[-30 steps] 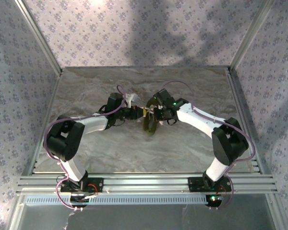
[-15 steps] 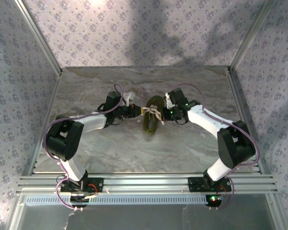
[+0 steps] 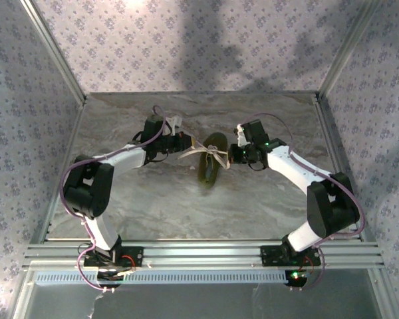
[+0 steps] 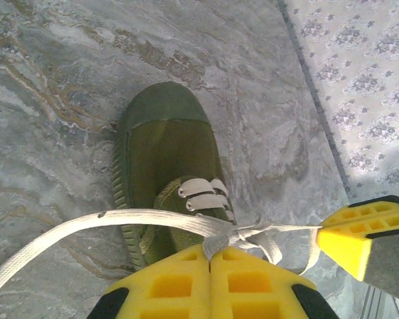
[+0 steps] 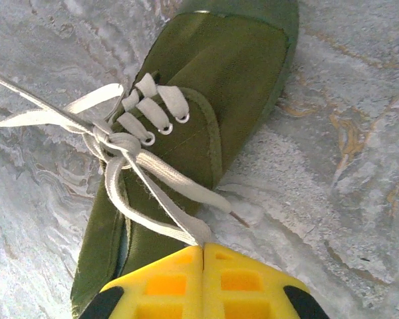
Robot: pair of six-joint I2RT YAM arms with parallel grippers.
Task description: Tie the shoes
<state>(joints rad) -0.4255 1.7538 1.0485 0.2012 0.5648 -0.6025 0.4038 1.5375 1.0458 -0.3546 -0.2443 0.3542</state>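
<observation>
Grey marbled counter (image 3: 153, 199) carries the small olive-green canvas shoe (image 3: 209, 167) near its middle. Its cream flat laces (image 5: 143, 166) cross in a knot. The left hand (image 4: 209, 258) and right hand (image 5: 203, 249) are each clamped on a strand. Judged best: pull outward evenly and level to tighten the knot. No readable writing.

The table top (image 3: 153, 206) is a grey and beige surface with a marble pattern, and brown veins (image 4: 46, 80) run through it in the left wrist view. Three walls stand around it: the back wall (image 3: 153, 40), the left wall (image 3: 20, 133) and the right wall (image 3: 386, 133), all covered in pale paper with small flowers. A wide dark shadow (image 3: 206, 50) lies on the back wall. Two metal posts (image 3: 53, 50) rise slanted at the back corners. Metal rails (image 3: 199, 252) run along the near edge, and a white ribbed strip (image 3: 186, 276) lies just below them.
</observation>
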